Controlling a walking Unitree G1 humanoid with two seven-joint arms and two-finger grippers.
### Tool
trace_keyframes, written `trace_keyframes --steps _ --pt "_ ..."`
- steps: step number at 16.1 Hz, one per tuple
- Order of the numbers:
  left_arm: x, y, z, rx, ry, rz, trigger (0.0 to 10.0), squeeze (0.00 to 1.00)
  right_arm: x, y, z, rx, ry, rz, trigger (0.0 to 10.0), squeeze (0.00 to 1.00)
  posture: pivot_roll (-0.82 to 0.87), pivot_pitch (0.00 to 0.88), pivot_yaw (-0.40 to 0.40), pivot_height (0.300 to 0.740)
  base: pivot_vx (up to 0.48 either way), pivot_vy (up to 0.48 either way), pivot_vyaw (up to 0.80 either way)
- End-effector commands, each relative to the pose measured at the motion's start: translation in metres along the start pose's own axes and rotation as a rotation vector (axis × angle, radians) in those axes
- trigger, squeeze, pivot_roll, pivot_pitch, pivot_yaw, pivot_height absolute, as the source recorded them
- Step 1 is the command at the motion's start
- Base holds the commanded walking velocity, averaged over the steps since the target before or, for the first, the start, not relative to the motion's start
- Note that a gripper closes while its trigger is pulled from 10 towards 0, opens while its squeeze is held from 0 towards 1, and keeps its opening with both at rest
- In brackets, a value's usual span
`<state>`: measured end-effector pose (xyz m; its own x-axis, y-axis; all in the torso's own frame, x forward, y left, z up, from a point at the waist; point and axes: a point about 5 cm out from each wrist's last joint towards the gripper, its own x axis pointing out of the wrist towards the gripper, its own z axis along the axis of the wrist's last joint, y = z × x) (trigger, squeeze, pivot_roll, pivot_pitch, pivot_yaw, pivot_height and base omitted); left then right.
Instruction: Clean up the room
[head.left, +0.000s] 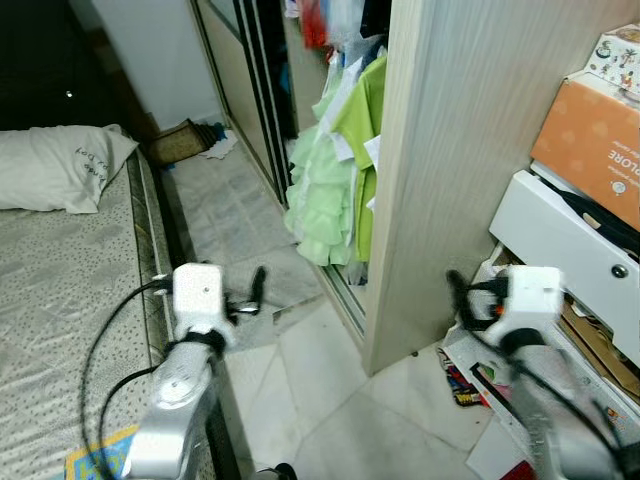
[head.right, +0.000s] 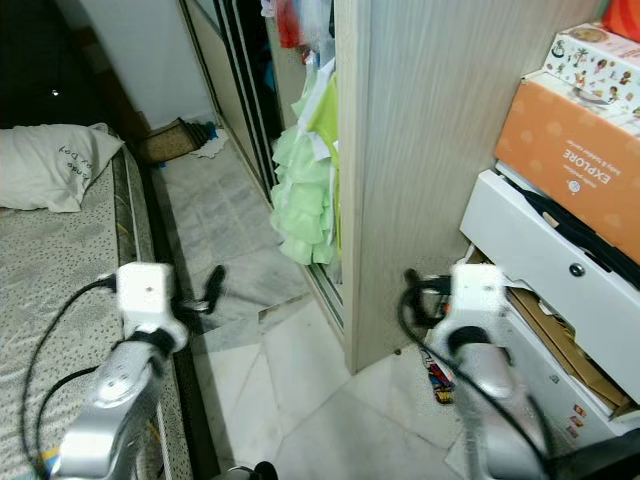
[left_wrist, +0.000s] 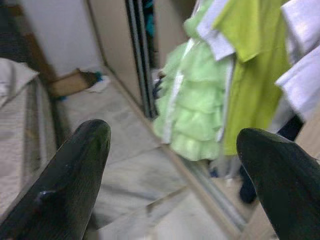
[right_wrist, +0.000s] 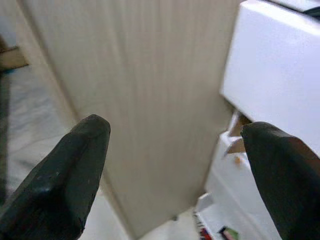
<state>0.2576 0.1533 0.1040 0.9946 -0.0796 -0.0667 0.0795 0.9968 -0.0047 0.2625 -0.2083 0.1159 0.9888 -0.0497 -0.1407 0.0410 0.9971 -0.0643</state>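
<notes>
My left gripper is held out over the floor beside the bed, open with nothing between its fingers. It points toward green clothes hanging in the open wardrobe. My right gripper is raised close to the wardrobe's wooden side panel, open and empty. Small colourful litter lies on the tiles below the right arm. A white pillow rests on the mattress at the left.
White drawers stand open at the right under an orange cardboard box. A flat brown box and a cloth lie on the floor at the far wall. Pale tiled floor runs between bed and wardrobe.
</notes>
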Motion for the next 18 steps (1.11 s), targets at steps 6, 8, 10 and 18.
trace_keyframes --steps 6,8,10,18 --pt "-0.036 0.021 -0.001 0.138 0.039 -0.093 10.0 0.0 0.014 -0.016 0.012 -0.18 -0.037 0.033 10.0 0.0 -0.19 0.074 0.028 0.74 0.0 0.0 0.0" --pt "-0.034 0.012 0.002 0.159 0.0 -0.135 10.0 0.0 0.014 -0.008 0.01 -0.19 -0.039 0.075 10.0 0.0 -0.19 0.057 0.021 0.74 0.0 0.0 0.0" --pt "-0.024 -0.006 0.004 0.092 -0.034 -0.144 10.0 0.0 0.012 0.001 0.005 -0.178 0.003 0.079 10.0 0.0 -0.21 0.027 0.041 0.74 0.0 0.0 0.0" --pt "-0.047 -0.009 -0.017 0.051 0.042 -0.165 10.0 0.0 0.011 0.005 0.003 -0.197 -0.039 0.047 10.0 0.0 -0.2 0.037 0.047 0.74 0.0 0.0 0.49"
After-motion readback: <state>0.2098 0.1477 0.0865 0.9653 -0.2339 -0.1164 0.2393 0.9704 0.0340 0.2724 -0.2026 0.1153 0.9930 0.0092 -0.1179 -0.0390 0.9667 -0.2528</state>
